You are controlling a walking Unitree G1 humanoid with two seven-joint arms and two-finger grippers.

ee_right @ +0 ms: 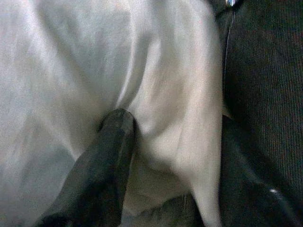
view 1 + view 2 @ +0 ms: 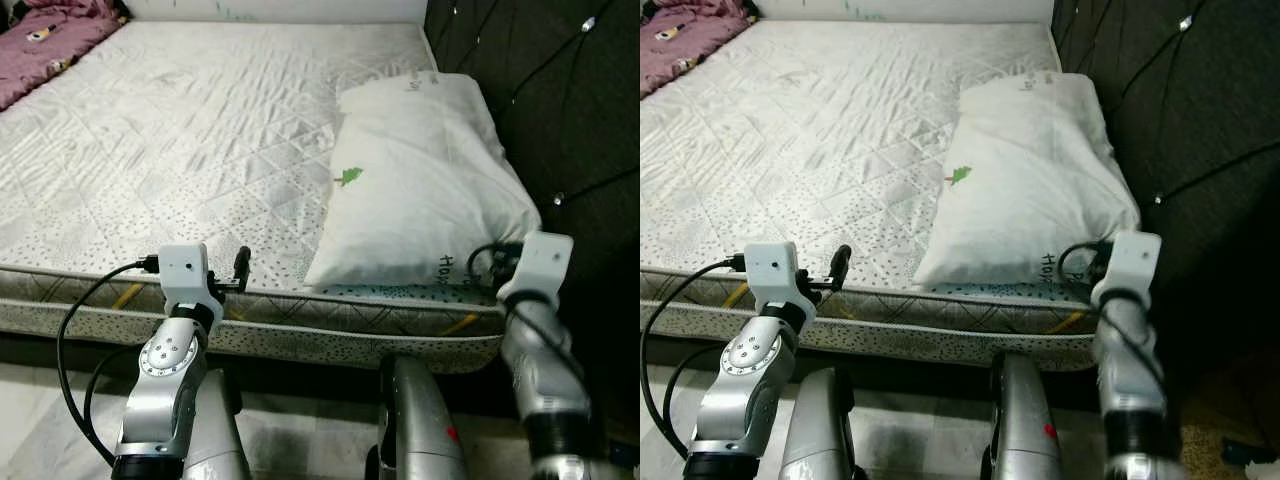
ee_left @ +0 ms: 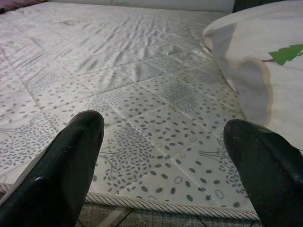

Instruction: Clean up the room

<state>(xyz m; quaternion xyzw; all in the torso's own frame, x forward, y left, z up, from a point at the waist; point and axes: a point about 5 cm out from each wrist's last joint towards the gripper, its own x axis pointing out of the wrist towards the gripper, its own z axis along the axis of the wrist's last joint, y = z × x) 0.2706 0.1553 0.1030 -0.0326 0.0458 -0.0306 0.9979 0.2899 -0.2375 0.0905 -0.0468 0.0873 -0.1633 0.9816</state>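
Here | white pillow (image 2: pixel 420 180), green tree print | right end effector (image 1: pixel 165 156) clamped on its corner | left end effector (image 3: pixel 165 161) apart

The mattress (image 2: pixel 200 130) is evenly and brightly lit, while the tufted headboard (image 2: pixel 560 110) is left dim with small glints. The pillow (image 1: pixel 94 61) is rendered soft and blurred in the right wrist view, with shade gathered in its folds.

Pillow (image 2: pixel 420 180) hides part of one of the right gripper's (image 1: pixel 170 156) fingers.
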